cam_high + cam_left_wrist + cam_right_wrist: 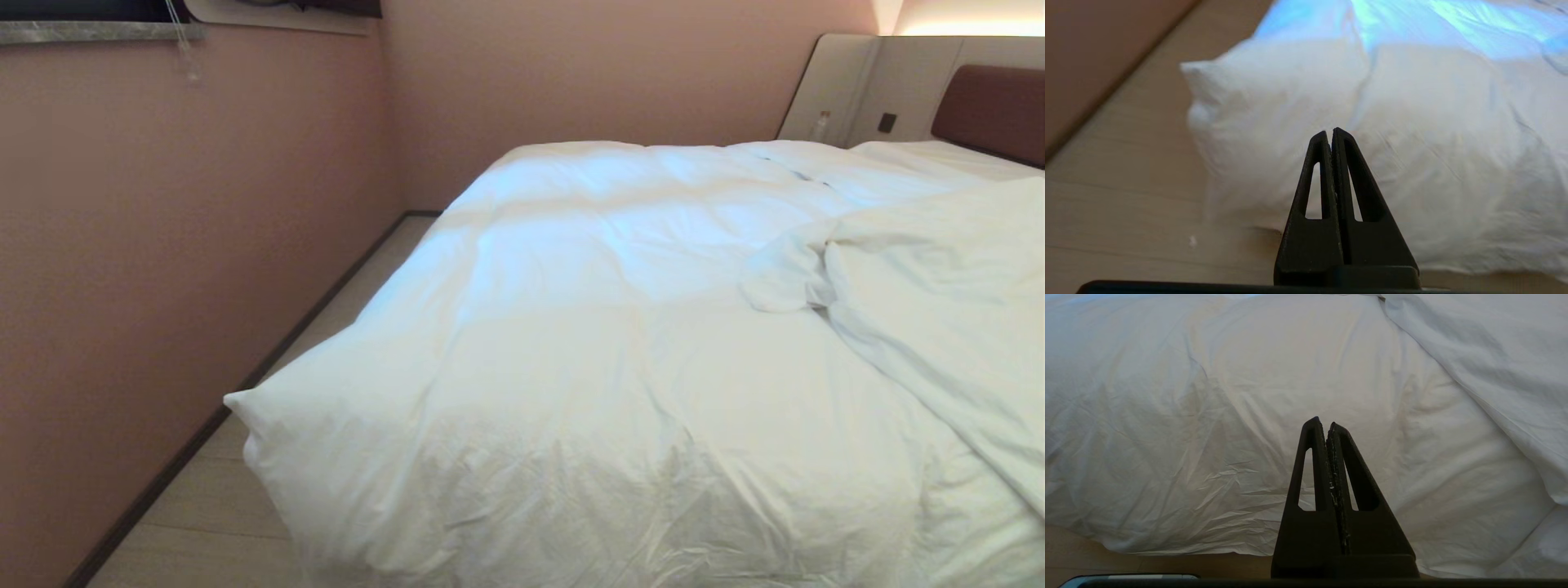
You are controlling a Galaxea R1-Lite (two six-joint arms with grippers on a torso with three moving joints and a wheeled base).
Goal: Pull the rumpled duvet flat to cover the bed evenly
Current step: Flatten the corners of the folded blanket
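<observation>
While we look down from the head camera, the big puffy white quilted cotton duvet (620,343) is draped over most of the wide low bed (922,155), hanging down over the foot end toward the floor. It's pretty smooth on the wall side, and its near corner (245,404) pokes out in a point over the pale wood-look floor (204,523). Over on the right side it's still messy, with a rumpled fold (939,310) flopped back on top of itself and a little bunched bit (784,278) at the fold's edge. Up at the far end we can see the brown padded headboard (992,110) with beige panels (890,86) next to it, and a pinkish wall (163,245) runs alongside the bed with a strip of floor between. Neither of our arms shows in the head view. Our black left gripper (1331,131) has its fingers pressed together with nothing between them, pointing at that corner of the duvet from just off it. Our black right gripper (1323,424) is also pinched closed on nothing, facing the creased hanging edge of the duvet at the foot of the bed, not touching it as far as we can tell.
</observation>
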